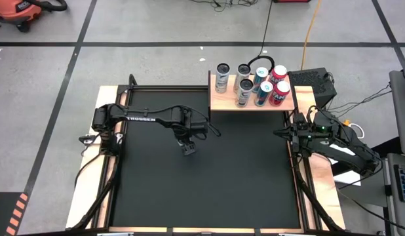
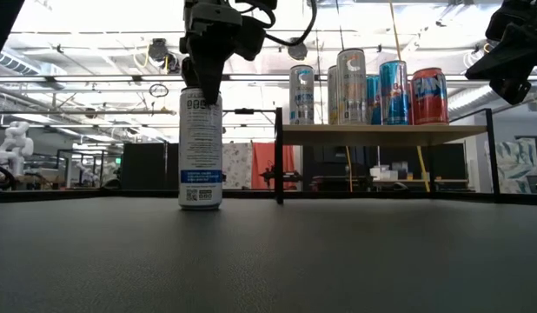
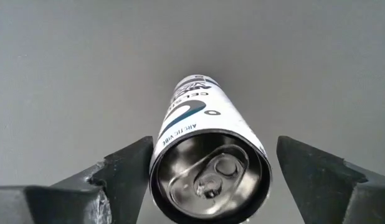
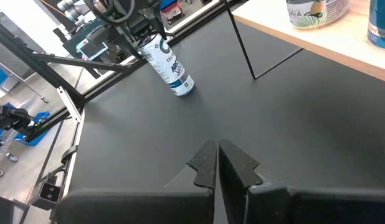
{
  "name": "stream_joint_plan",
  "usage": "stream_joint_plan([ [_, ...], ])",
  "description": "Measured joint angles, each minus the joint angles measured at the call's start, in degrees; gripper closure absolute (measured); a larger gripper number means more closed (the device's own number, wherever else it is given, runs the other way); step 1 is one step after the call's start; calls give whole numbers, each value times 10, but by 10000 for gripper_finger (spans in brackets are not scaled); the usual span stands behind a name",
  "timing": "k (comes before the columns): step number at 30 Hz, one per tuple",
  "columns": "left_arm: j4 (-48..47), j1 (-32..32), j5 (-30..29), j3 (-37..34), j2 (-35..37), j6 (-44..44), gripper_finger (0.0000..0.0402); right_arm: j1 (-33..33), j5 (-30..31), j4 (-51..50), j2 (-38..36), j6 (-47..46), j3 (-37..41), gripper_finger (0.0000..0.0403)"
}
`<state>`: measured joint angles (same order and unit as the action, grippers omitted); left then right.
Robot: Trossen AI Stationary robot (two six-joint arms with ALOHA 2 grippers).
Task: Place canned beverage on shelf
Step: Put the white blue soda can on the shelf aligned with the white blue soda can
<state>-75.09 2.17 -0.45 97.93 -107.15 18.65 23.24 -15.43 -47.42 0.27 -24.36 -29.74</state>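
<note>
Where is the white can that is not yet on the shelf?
In the high view, the white can stands upright on the black mat, left of the shelf, between the left tool's open fingers.

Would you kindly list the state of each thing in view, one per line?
Tall white can with blue band: upright on the black mat, between the fingers, gaps showing either side.
Left gripper: open, lowered around the can's top.
Right gripper: shut, empty, waiting at the table's right edge.
Light wooden shelf: raised, carrying seven cans.
Seven shelf cans: upright, clustered together.
Black mat: flat.
</note>
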Motion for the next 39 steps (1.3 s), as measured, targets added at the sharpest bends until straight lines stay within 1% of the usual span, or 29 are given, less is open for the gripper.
stream_joint_plan([
  [5,-3,0,2,0,-2,-25,90,0,1,0,0,0,0,403],
  [10,-4,2,2,0,-2,-33,137,0,1,0,0,0,0,403],
  [13,-4,4,4,0,-2,-53,162,0,1,0,0,0,0,403],
  [17,-4,6,4,1,-2,-83,163,0,1,8,0,-5,0,403],
  [20,-7,7,2,16,-3,-92,163,0,0,25,0,-19,0,403],
  [25,-3,8,-2,71,-3,-114,159,0,-29,94,0,-13,0,403],
  [29,9,9,-18,118,-3,-128,157,0,-28,155,0,1,0,401],
  [31,18,9,-18,140,-3,-135,156,0,-28,184,0,8,0,395],
  [34,37,9,-21,165,-3,-142,155,0,-26,221,5,24,0,374],
  [36,47,10,-22,181,-3,-159,155,0,-18,239,11,33,0,354],
  [39,48,11,-39,199,-2,-178,154,0,-5,258,30,47,0,318],
])
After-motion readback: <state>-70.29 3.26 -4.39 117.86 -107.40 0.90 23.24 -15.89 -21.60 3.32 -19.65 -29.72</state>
